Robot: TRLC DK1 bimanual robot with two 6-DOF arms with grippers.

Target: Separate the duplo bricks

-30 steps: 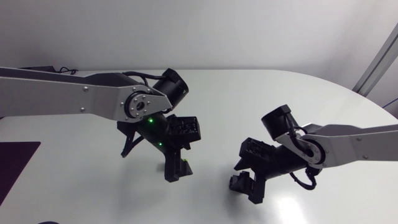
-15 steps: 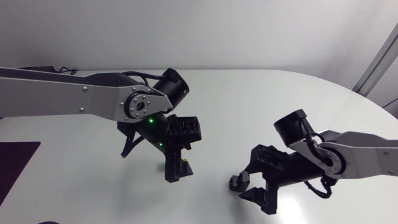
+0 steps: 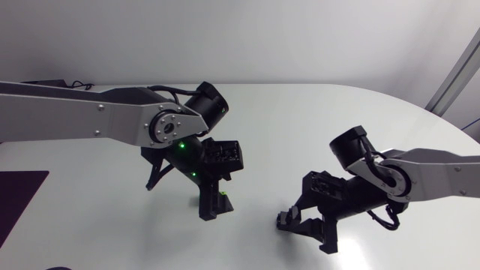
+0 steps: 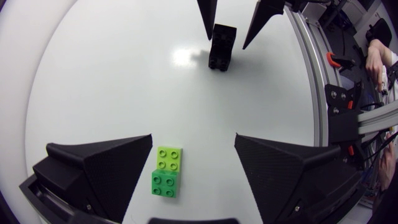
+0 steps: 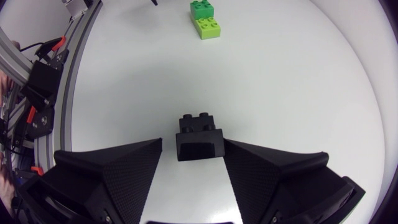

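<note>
Two green duplo bricks (image 4: 166,172), one light and one darker stacked on one end of it, sit on the white table, studs up. They lie between the wide-apart fingers of my left gripper (image 4: 193,142), which touch neither brick. In the head view that gripper (image 3: 213,204) points down over them, and only a green sliver (image 3: 223,198) shows. A black brick (image 5: 199,137) lies on its side between the fingers of my right gripper (image 5: 193,143), with a narrow gap still showing at one finger. The head view has this brick (image 3: 285,220) at the right gripper's (image 3: 307,229) tips.
The white table (image 3: 300,127) spreads round both arms. A dark mat (image 3: 19,199) lies at its left edge. In the left wrist view the black brick (image 4: 222,46) and my right gripper's fingers (image 4: 208,18) stand a short way ahead of the green pair.
My right gripper's fingers opened wide around the black brick, then narrowed onto it, and the arm shifted slightly. The left arm and the green bricks have not moved.
</note>
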